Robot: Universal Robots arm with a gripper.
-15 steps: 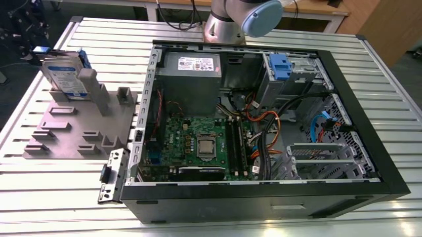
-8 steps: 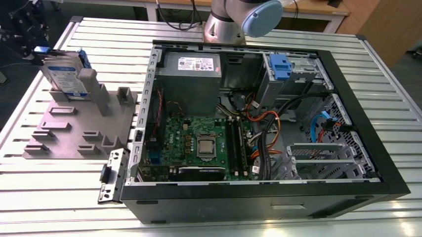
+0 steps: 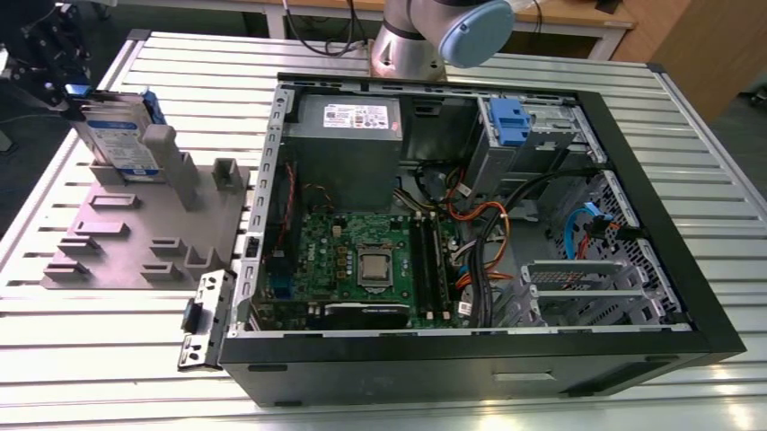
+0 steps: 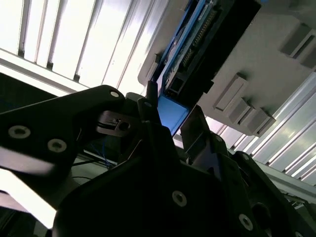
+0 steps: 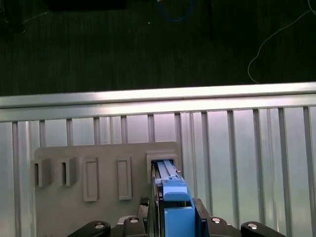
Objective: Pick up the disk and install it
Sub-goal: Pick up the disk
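Clamps claw [image 4: 173, 116] on blue-framed flat silver metal disk [image 3: 120, 135]. Holds it on edge in a slot of grey plastic fixture plate [image 3: 120, 251], on slatted metal counter [image 3: 72, 359], just off exterior view's left of open black computer case [image 3: 480, 350].

High exterior view; both wrist views hug disk [image 3: 120, 135] [image 4: 190, 49] [image 5: 174, 205].

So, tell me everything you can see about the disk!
The disk is a flat silver metal slab with a white-and-blue label and a blue plastic frame along its edges. It stands on edge in a slot of the grey holder, at the exterior view's left. The gripper is at its upper end.
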